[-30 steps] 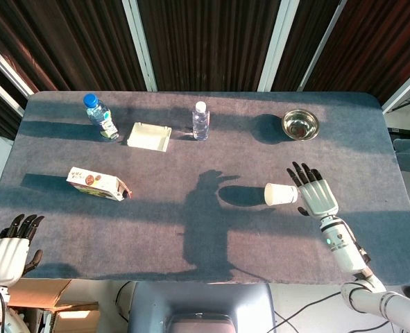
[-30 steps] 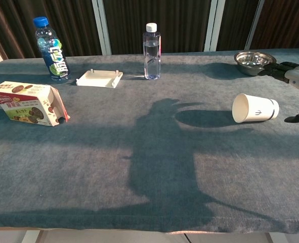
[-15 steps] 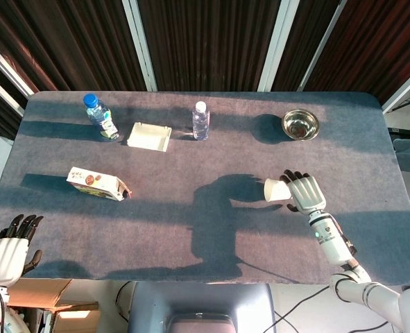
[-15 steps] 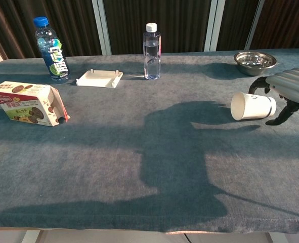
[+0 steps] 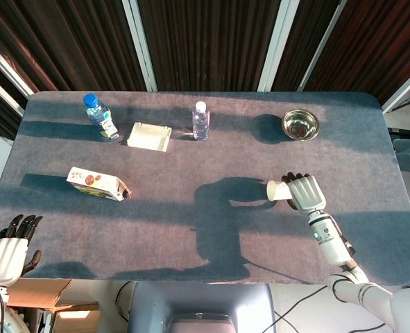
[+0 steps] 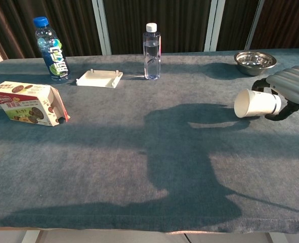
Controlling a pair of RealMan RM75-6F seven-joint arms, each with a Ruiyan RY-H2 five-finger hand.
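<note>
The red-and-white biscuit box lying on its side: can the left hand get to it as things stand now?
Probably yes. The left hand sits empty at the near left table edge, fingers apart, and only bare grey cloth lies between it and the red-and-white biscuit box. Whether the arm stretches that far is uncertain.

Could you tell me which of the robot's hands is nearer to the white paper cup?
The right hand is nearer: it grips the paper cup. The left hand sits off the table's near left corner, far from it.

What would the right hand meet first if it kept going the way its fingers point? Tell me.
The right hand, gripping the white paper cup, points toward the table's far side. The round steel bowl lies first in that line, though depth is unclear.
</note>
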